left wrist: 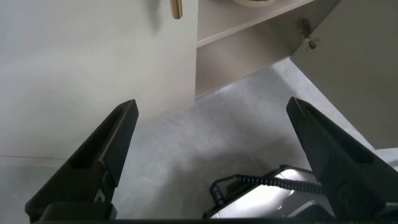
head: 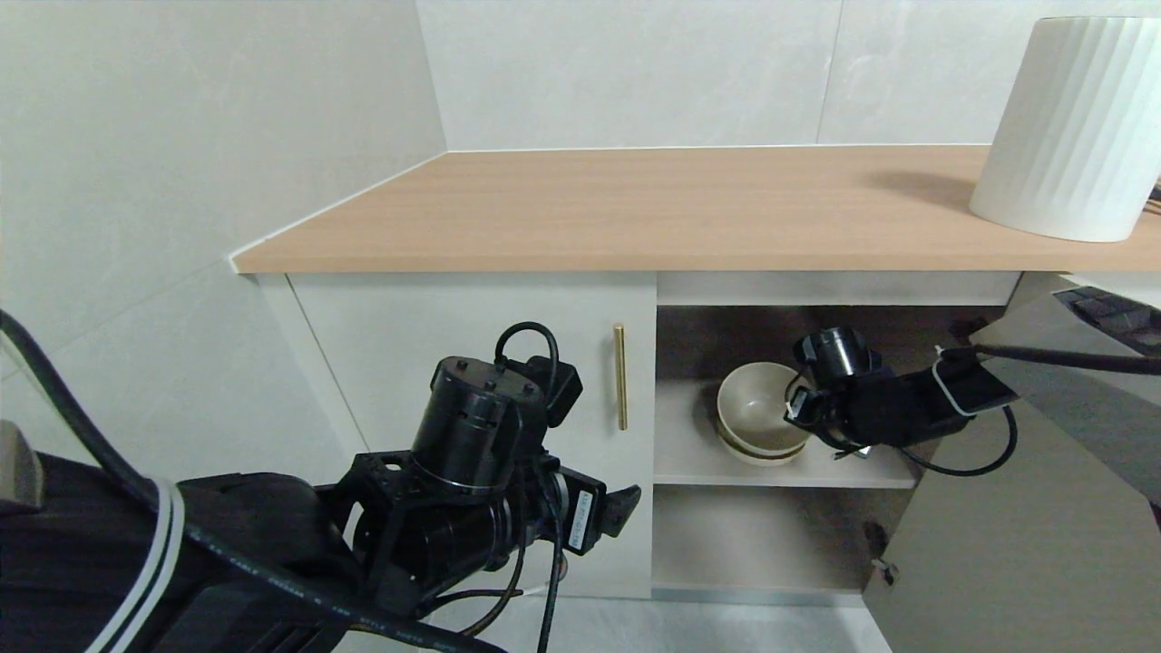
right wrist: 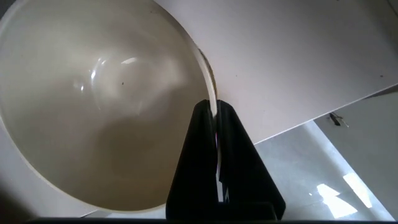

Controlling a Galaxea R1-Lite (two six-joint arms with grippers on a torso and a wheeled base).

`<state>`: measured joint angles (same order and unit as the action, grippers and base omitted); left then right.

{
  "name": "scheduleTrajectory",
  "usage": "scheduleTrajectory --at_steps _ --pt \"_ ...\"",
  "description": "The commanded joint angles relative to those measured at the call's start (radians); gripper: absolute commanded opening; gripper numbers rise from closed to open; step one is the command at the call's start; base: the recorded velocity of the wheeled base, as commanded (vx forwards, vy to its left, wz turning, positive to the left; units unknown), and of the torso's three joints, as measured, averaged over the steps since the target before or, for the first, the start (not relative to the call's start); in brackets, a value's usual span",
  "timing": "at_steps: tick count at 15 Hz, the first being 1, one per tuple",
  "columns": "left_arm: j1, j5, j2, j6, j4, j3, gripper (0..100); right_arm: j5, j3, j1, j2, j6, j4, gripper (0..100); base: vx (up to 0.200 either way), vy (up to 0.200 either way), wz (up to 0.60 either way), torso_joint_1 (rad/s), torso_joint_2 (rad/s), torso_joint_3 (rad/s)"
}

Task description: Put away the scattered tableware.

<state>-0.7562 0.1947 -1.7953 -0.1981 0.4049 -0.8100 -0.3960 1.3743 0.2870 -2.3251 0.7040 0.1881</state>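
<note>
While the right gripper [head: 796, 410] reached into the open cupboard [head: 943, 535] at centre right of the head view, it was pinched onto the rim of a pale bowl [head: 755, 410], one finger inside the wall and one outside. That bowl sat on the middle shelf [head: 871, 473], nested in a second bowl [head: 762, 452]; whether it had fully settled there I could not tell. It looked glazed and hard, so I judged it stiff, fairly heavy, slick under a thin rim grip and apt to chip against its fellow. The rim seemed the only sensible hold. At lower left, the left gripper [left wrist: 211, 107] hung spread wide over the floor [left wrist: 205, 143], holding nothing.
</note>
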Motion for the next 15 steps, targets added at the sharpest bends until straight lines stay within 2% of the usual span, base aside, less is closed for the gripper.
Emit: scheduleTrajectory --at_steps 1,3,4,12,15 --pt "0.000 0.000 -0.003 -0.001 0.000 0.000 100 0.000 0.002 0.001 -0.011 0.000 0.002 0 0.000 0.000 0.00 0.000 0.00 0.000" --pt "0.000 0.000 -0.003 -0.001 0.000 0.000 100 -0.007 0.012 0.001 -0.014 -0.001 0.001 0 0.000 0.000 0.00 0.000 0.00 0.000" --pt "0.000 0.000 -0.004 -0.003 0.000 0.000 100 -0.007 0.014 0.001 -0.017 -0.003 0.001 100 0.000 0.000 0.00 0.000 0.00 0.000" --pt "0.001 -0.001 -0.006 -0.006 0.000 -0.001 100 0.002 -0.041 0.064 0.047 -0.005 -0.009 100 0.000 0.000 0.00 0.000 0.00 0.000" --pt "0.005 0.000 0.016 -0.046 0.000 0.000 100 0.075 -0.132 0.093 0.171 -0.057 -0.081 100 0.000 0.000 0.00 0.000 0.00 0.000"
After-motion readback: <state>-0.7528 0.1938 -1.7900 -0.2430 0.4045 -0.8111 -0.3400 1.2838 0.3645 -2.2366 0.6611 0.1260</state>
